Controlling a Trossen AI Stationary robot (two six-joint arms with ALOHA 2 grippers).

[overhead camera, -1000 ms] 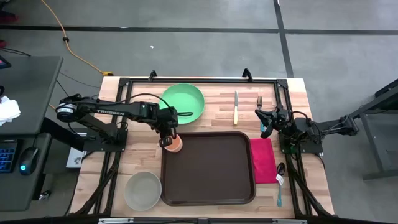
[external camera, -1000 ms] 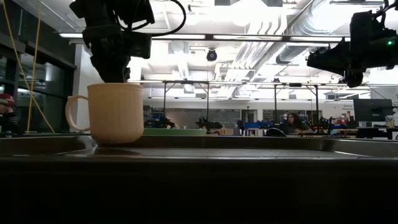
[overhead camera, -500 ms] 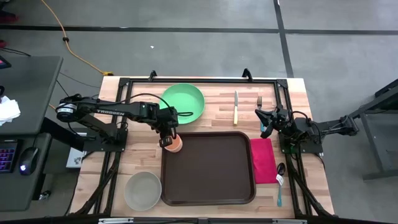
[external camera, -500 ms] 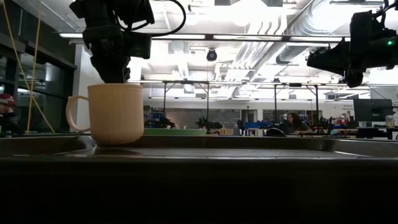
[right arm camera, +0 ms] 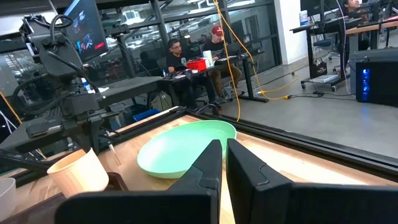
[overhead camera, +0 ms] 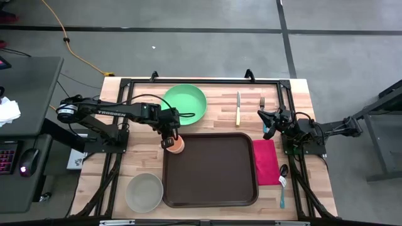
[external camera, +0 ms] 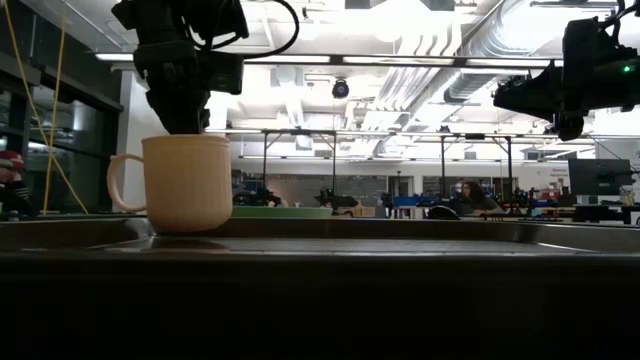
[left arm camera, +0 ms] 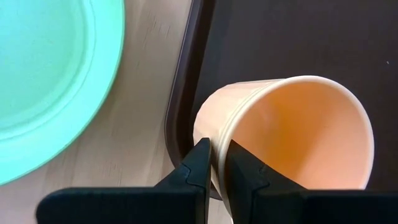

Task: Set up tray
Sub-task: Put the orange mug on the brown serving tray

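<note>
The dark brown tray lies in the middle of the table. A peach cup with a handle stands upright at the tray's far left corner. My left gripper comes down on the cup from above and is shut on its rim. My right gripper hovers shut above the table's right side, near the fork, and touches nothing. In the right wrist view its fingers stand close together. My left gripper pinches the cup's wall at the rim, on the side toward the tray's left edge. One finger is outside and one inside. The fingers come from above, pointing down. The cup is upright, its base at the tray's floor.
A green plate lies beyond the tray's far left corner and a grey bowl at its near left. A knife and the fork lie far right. A red napkin and a spoon lie right of the tray.
</note>
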